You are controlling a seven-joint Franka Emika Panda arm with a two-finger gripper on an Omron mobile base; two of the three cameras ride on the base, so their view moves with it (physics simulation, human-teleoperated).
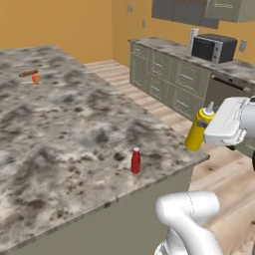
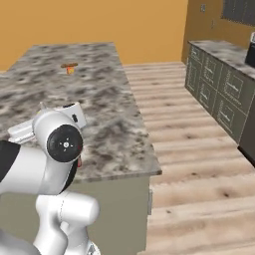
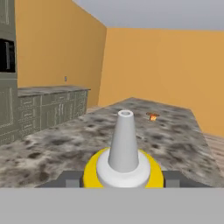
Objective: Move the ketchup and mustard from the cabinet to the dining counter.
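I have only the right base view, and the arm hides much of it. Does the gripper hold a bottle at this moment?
Observer: Yes. In the left base view the gripper is shut on the mustard, which is upright with its nozzle on top.
Operator: And where is the ketchup?
Observer: The ketchup stands upright on the dining counter, near the edge on the robot's side, apart from the mustard.

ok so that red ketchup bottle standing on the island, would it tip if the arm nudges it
Probably yes. The ketchup is tall and narrow, standing upright on a small base, so a push near its cap would likely topple it. It stands near the dining counter edge, so once down it might roll off.
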